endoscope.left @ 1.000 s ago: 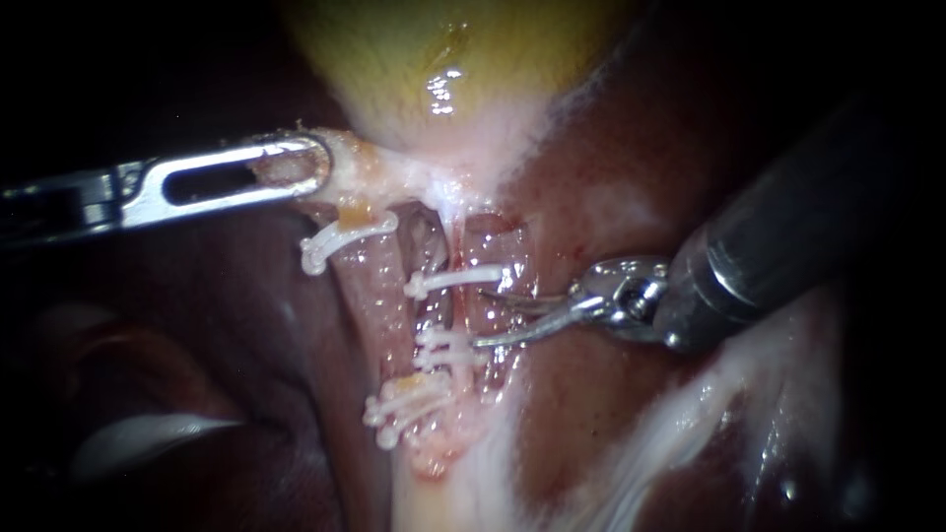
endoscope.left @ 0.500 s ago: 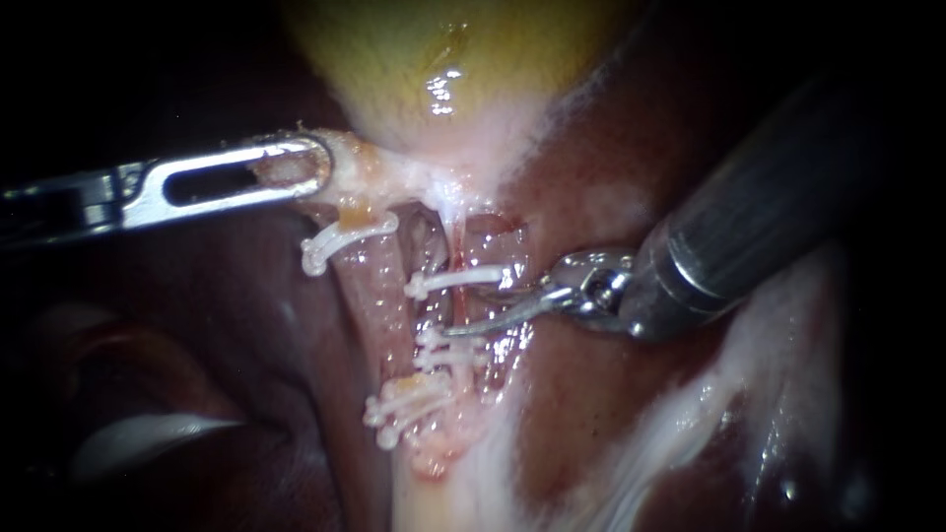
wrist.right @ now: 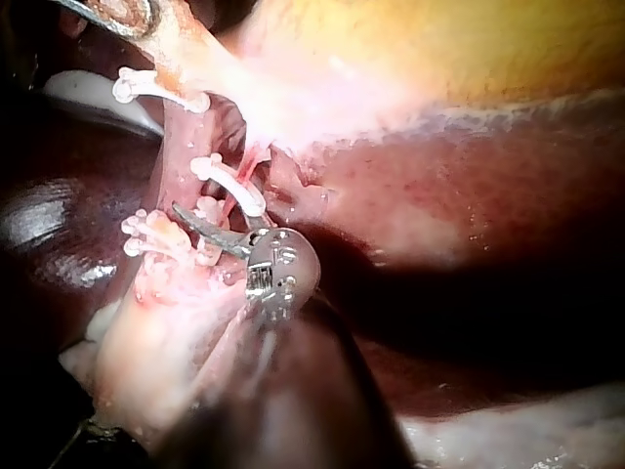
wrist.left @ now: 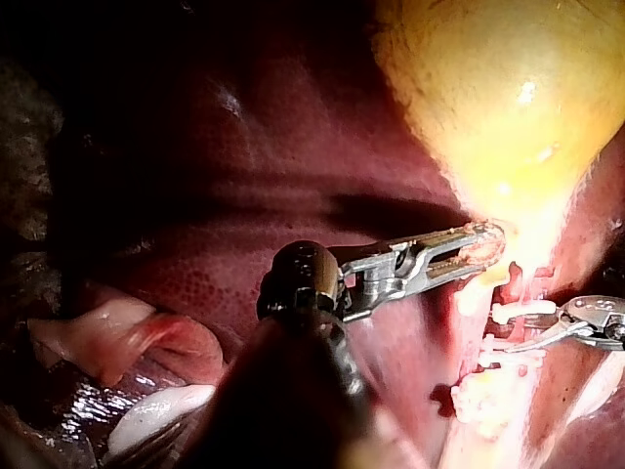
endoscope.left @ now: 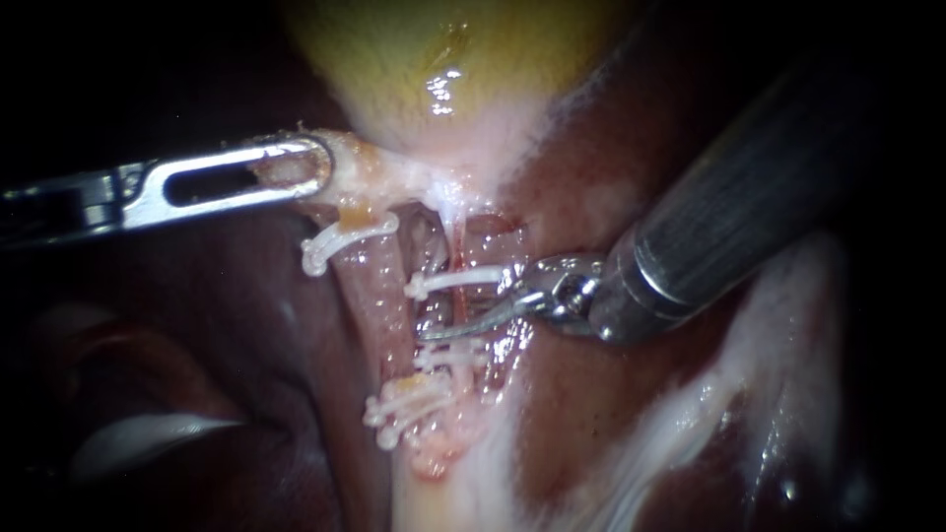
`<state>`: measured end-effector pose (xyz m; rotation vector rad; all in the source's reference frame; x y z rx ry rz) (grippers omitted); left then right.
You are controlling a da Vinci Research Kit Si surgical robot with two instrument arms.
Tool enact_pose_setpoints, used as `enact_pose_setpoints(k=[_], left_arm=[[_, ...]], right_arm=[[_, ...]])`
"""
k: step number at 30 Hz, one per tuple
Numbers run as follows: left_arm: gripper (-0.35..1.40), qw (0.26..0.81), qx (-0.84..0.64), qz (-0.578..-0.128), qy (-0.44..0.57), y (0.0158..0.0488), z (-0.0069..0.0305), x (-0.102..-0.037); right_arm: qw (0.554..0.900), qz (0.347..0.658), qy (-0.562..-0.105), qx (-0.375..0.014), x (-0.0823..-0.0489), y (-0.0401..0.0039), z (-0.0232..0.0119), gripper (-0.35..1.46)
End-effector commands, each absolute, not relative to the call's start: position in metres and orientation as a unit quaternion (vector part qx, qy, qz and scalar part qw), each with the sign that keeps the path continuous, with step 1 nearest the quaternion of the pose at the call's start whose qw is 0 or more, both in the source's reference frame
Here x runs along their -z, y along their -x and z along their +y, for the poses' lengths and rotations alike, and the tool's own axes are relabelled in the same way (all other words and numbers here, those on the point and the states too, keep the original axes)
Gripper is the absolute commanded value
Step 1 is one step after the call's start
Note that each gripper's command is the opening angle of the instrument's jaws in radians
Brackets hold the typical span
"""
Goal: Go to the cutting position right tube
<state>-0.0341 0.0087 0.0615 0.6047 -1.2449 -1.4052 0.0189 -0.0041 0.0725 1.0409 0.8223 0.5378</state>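
The yellow gallbladder [endoscope.left: 443, 59] narrows down into two pink tubes. My left instrument [endoscope.left: 296, 169] comes in flat from the left, its slotted jaws shut on pale tissue at the gallbladder's neck. The left tube [endoscope.left: 370, 286] carries a white clip [endoscope.left: 345, 236] high up. The right tube [endoscope.left: 488, 246] has a clip [endoscope.left: 453, 279] across it and more clips [endoscope.left: 448, 357] lower down. My right instrument [endoscope.left: 463, 317] has curved blades, open, lying across the right tube between those clips; only one blade shows fully. In the right wrist view that blade [wrist.right: 210, 227] curves over the tube just below the clip [wrist.right: 229, 181].
Dark red liver [endoscope.left: 591, 414] surrounds the tubes, with white fatty bands at the lower right [endoscope.left: 690, 404]. A cluster of clips [endoscope.left: 409, 409] sits at the tubes' lower end. The right instrument's thick shaft [endoscope.left: 729, 217] fills the upper right.
My right instrument has slid leftward; its blade tip now reaches across the right tube between the clips. The left instrument and the tissue it holds have not moved.
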Motion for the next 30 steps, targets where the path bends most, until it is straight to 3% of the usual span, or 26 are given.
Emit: enact_pose_setpoints(k=[1,8,20,30], left_arm=[[-0.35,0.552,0.594,-0.526,-0.256,0.0341,0.0087,-0.0616],[-0.35,0.552,0.594,-0.526,-0.256,0.0341,0.0087,-0.0616],[-0.35,0.552,0.594,-0.526,-0.256,0.034,0.0087,-0.0618],[-0.35,0.552,0.594,-0.527,-0.256,0.0339,0.0087,-0.062]], right_arm=[[0.754,0.378,-0.477,-0.247,-0.0724,-0.019,-0.0041,1.44],[0.748,0.389,-0.481,-0.242,-0.0724,-0.0191,-0.0041,1.44],[0.7,0.438,-0.521,-0.218,-0.0718,-0.0193,-0.0046,1.44],[0.671,0.459,-0.543,-0.21,-0.0709,-0.0197,-0.005,1.44]])
